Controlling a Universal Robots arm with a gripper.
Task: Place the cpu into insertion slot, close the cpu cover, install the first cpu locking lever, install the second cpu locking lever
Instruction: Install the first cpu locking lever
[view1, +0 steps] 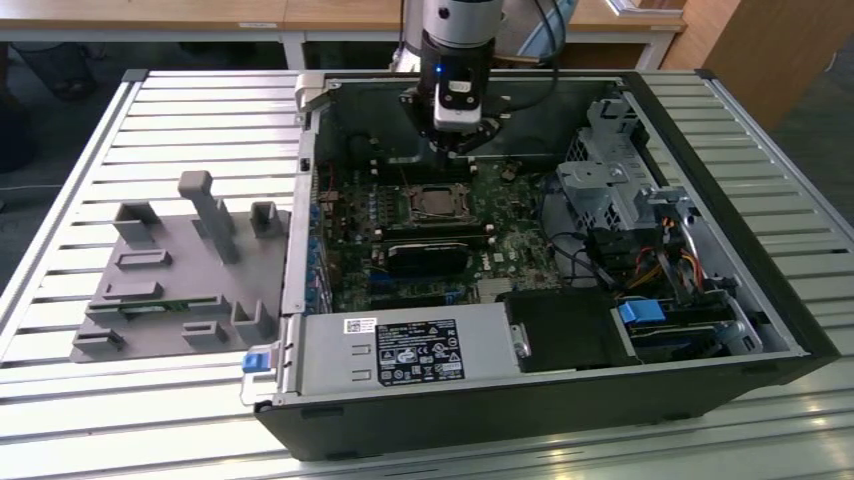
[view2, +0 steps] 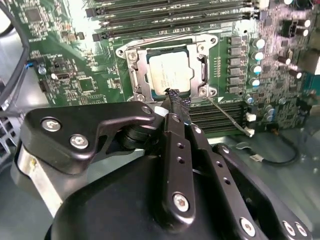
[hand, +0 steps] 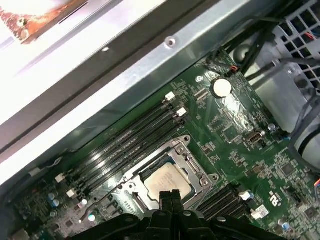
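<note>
While fingers (view2: 176, 102) sit pinched together (empty) | poised over cpu (view2: 170, 70) edge | cpu cover (view2: 141, 75) flat around it

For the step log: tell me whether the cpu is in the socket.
Yes, the cpu lies flat inside the socket, framed by metal.

Nothing could be read. The black label (view1: 416, 352) on the power supply (view1: 320, 340) bore what seemed to be small print, and the faint marks on the cpu (view2: 169, 75) were also illegible.
</note>
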